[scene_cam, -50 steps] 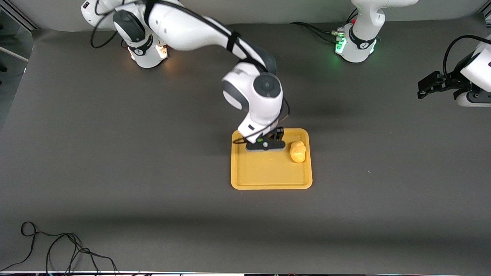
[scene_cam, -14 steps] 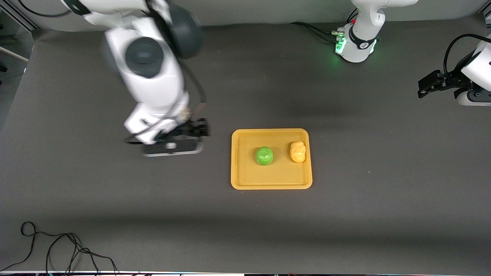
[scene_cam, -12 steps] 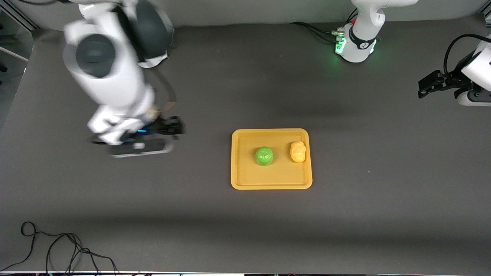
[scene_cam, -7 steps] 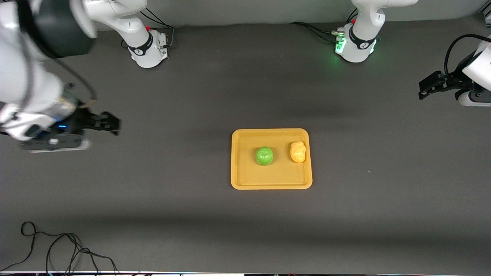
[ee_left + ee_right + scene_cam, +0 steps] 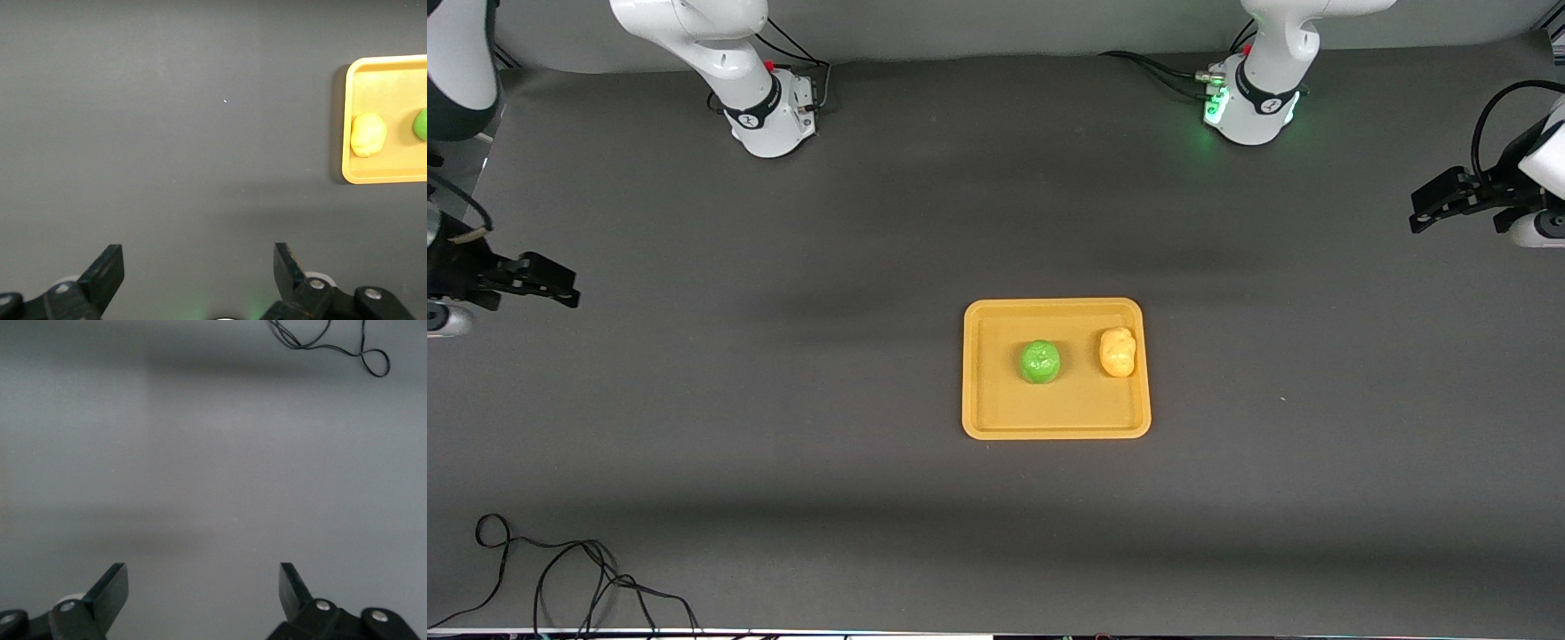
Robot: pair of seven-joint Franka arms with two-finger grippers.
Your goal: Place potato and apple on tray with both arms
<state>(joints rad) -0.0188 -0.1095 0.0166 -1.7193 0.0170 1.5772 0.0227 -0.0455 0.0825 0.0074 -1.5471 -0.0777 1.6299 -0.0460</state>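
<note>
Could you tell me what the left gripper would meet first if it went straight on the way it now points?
Probably only the bare table. The left gripper is open, and the tray lies off to one side of its line.

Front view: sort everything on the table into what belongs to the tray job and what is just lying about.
Part of the job:
- tray
- apple, on the tray
- potato, on the tray beside the apple
- left gripper, open, at its own table end
- right gripper, open, at its own end

Lying about:
- loose black cable
</note>
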